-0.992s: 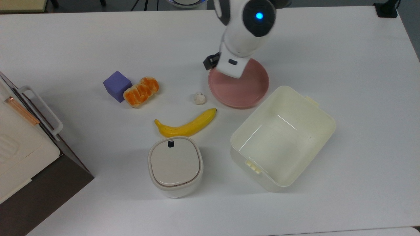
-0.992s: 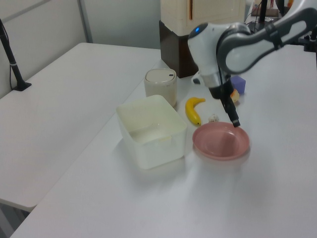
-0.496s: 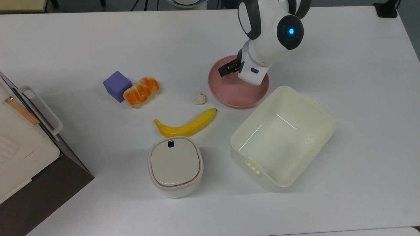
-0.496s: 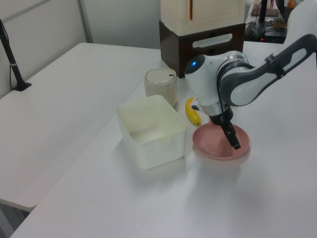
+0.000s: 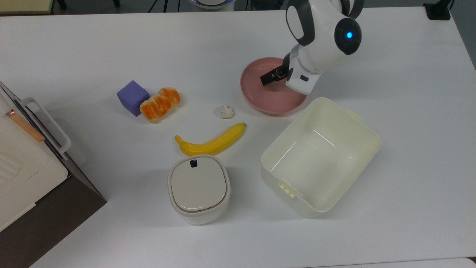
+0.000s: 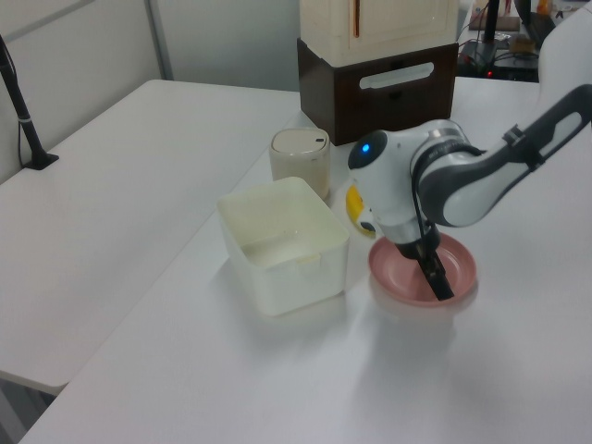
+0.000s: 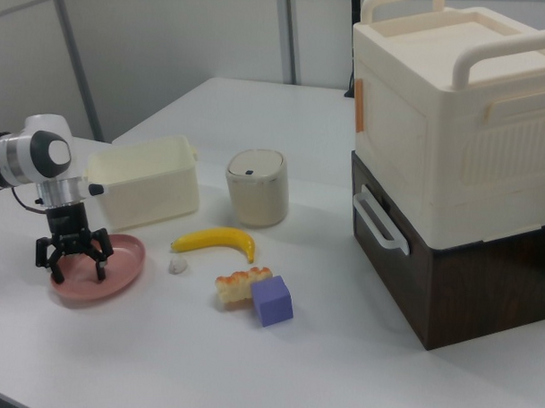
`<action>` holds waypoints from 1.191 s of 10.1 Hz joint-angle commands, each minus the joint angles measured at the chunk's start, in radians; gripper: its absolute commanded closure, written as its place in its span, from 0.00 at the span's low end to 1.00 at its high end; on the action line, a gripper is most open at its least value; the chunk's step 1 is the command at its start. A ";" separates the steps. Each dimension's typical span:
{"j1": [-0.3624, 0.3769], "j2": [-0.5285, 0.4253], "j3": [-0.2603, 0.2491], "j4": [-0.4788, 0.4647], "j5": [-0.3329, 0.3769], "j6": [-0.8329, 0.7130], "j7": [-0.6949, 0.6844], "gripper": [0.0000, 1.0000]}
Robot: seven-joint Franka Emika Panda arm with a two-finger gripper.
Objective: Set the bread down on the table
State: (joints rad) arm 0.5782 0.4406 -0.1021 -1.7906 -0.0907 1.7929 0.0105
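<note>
Gripper (image 7: 73, 264): fingers spread, empty, low over the pink plate (image 5: 256, 98), having moved further toward the top view's right; the plate has slid slightly that way too. Bread (image 5: 160, 104): unmoved on the table (image 5: 111, 44), touching the purple cube (image 5: 132, 97), well apart from the gripper

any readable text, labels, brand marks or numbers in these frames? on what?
None readable on anything.
The arm carries a lit blue dot, no lettering.
The lidded pot has a small black mark on its lid, too small to read.
The stacked crate shows an orange strip, no print.
</note>
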 commanded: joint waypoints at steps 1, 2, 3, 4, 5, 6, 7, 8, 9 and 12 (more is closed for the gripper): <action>0.055 -0.008 -0.011 -0.032 -0.018 0.040 0.049 0.00; 0.072 -0.008 -0.011 -0.030 -0.014 0.040 0.057 0.00; 0.095 -0.008 -0.011 -0.030 -0.004 0.040 0.062 0.00; 0.121 -0.010 -0.010 -0.029 0.002 0.040 0.065 0.00; 0.150 -0.013 -0.011 -0.026 0.025 0.039 0.084 0.00; 0.182 -0.013 -0.011 -0.023 0.029 0.040 0.113 0.00; 0.190 -0.013 -0.010 -0.021 0.042 0.042 0.126 0.00; 0.199 -0.013 -0.010 -0.020 0.063 0.052 0.129 0.00; 0.216 -0.016 -0.011 -0.013 0.066 0.065 0.150 0.00; 0.200 -0.037 -0.016 -0.006 0.069 0.086 0.190 0.00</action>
State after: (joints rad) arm 0.7801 0.4383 -0.1027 -1.7820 -0.0410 1.8469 0.1773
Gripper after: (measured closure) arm 0.000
